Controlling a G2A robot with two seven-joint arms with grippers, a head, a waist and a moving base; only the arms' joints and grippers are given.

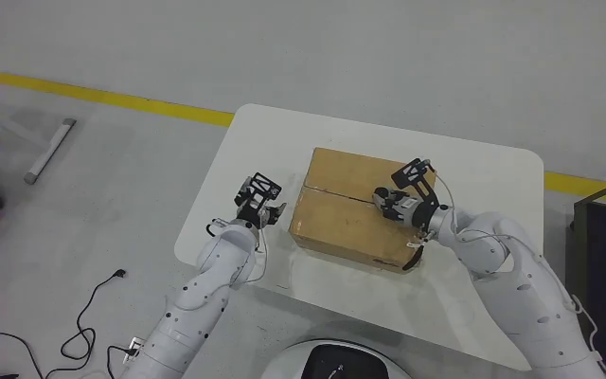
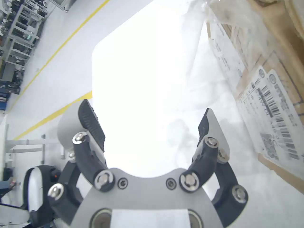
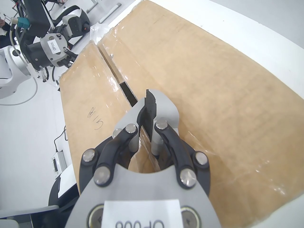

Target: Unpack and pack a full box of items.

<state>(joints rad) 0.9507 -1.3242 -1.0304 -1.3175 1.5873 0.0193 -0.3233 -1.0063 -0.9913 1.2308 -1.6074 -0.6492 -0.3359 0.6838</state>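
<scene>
A brown cardboard box (image 1: 350,204) lies on the white table (image 1: 275,142), its two top flaps meeting at a taped seam (image 3: 114,69). My right gripper (image 1: 386,201) is shut, its tips (image 3: 147,103) resting on the seam near the middle of the box's top, where a dark gap shows between the flaps. My left gripper (image 1: 260,194) stands open over bare table beside the box's left end, apart from it (image 2: 146,107). That end of the box (image 2: 268,72) carries printed labels, and loose clear tape (image 2: 213,5) hangs off its upper edge. In the right wrist view the left gripper (image 3: 68,59) is past the box's far end.
The table's rounded front-left corner lies close behind my left gripper. On the floor to the left are a grey pole (image 1: 49,150) and a black cable (image 1: 90,313). A yellow floor line (image 1: 114,98) runs behind the table. A dark cabinet (image 1: 589,246) stands at the right.
</scene>
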